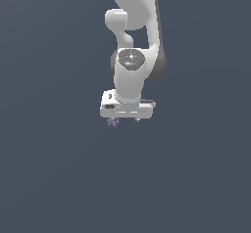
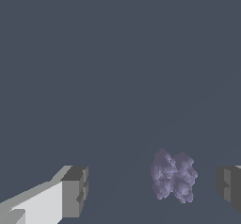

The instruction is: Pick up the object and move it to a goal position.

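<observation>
No writing or labels readable anywhere. The gripper [image 2: 150, 192] hangs released, its grey blocky fingertips [image 2: 75, 190] spread wide with the object [image 2: 173, 176] below the gap between them, touching neither. That object is lilac, lumpy and ragged-edged, lying on the plain matte slate surface [image 1: 49, 178], just under the smooth white gripper body.

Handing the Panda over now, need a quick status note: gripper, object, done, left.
Gripper: open, nothing held, still above the object.
Object: small purple lumpy piece below the gap between the fingers, off-centre, closer to one of them; touching neither. In the exterior view it shows just under the gripper, toward that view's left end.
Done: approach and rough alignment.
Left: lower around it, close on it, lift, carry to goal. No goal marker shows in either view.
</observation>
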Robot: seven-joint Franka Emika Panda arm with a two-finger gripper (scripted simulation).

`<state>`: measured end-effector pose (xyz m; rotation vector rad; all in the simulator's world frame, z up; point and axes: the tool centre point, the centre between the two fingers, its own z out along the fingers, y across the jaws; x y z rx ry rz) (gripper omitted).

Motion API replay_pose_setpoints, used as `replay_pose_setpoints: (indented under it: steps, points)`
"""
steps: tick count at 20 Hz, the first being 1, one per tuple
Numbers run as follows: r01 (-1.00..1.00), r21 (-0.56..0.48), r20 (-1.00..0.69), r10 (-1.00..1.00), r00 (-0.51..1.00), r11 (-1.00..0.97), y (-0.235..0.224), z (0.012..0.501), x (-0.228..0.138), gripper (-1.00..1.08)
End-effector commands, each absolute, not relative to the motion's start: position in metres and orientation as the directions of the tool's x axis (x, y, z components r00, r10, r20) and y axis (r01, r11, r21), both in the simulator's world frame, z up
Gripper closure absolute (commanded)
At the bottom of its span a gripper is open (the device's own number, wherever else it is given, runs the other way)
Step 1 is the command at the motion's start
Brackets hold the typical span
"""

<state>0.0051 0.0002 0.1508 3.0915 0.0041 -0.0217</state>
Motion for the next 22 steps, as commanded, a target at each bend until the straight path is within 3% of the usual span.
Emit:
replay_pose_setpoints:
  steps: [1, 12, 22]
  points:
    - [0.003, 0.050, -0.014, 0.002, 1.000, -0.999, 0.000, 0.151, 0.005, -0.92]
    - [-0.059, 0.043, 0.019, -0.058, 0.998, -0.997, -0.021, 0.166, 0.009, -0.92]
    - [-0.093, 0.029, 0.013, -0.093, 0.996, -0.995, -0.032, 0.145, -0.008, -0.92]
